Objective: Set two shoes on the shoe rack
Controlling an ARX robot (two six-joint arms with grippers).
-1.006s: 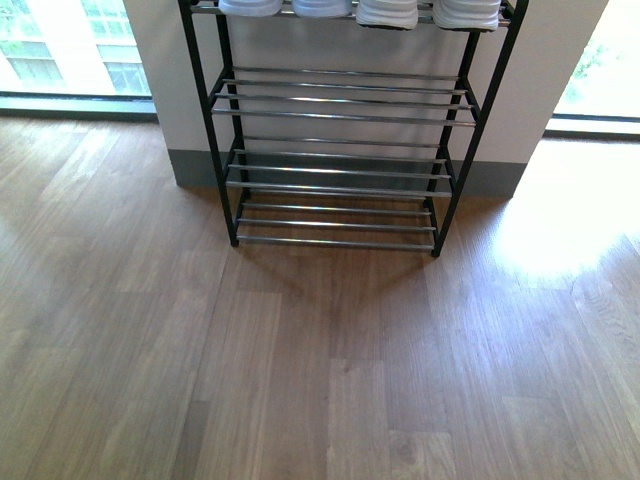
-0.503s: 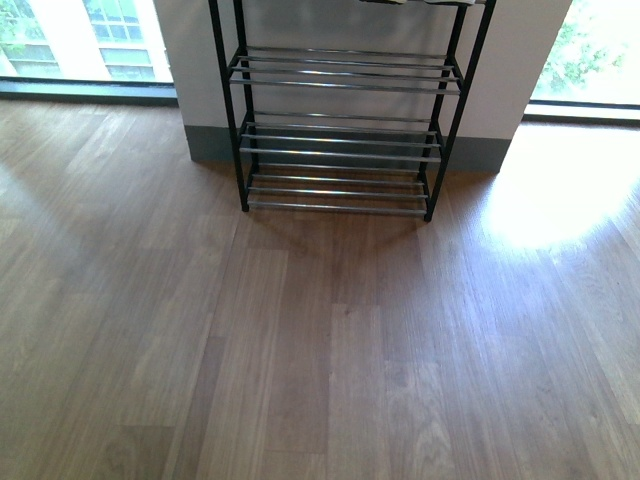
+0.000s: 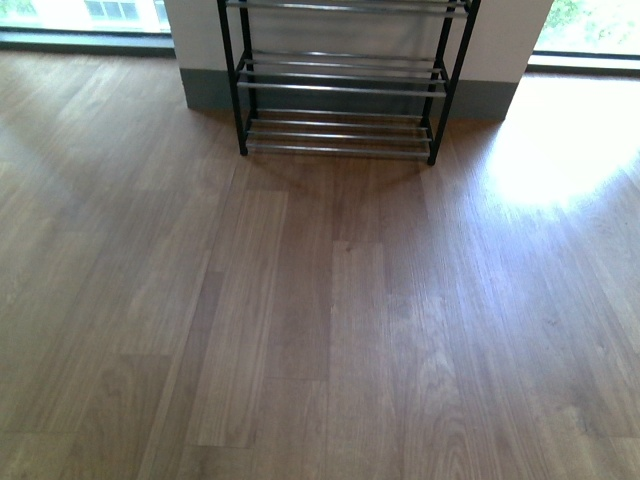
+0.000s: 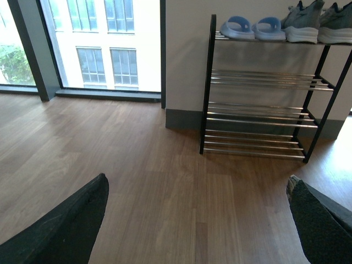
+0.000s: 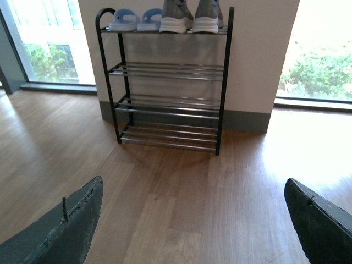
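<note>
The shoe rack point(image 5: 168, 71) stands against the pale wall, black-framed with silver rod tiers. On its top tier sit two pale blue slides point(image 5: 124, 20) and two grey sneakers point(image 5: 176, 16) with white soles, side by side. The left wrist view shows the same rack point(image 4: 258, 110) with the slides point(image 4: 237, 27) and sneakers point(image 4: 302, 22) on top. In the front view only the rack's lower tiers point(image 3: 340, 90) show. My left gripper point(image 4: 198, 220) is open and empty over the bare floor. My right gripper point(image 5: 192, 220) is open and empty too, well back from the rack.
Wooden plank floor point(image 3: 320, 320) stretches between me and the rack. Floor-to-ceiling windows point(image 4: 104, 44) flank the wall section on both sides. A bright sun patch point(image 3: 560, 150) lies on the floor to the rack's right.
The front view has drawn back from the rack: it sits higher and smaller in frame, and its top tier with the shoes has left the picture.
</note>
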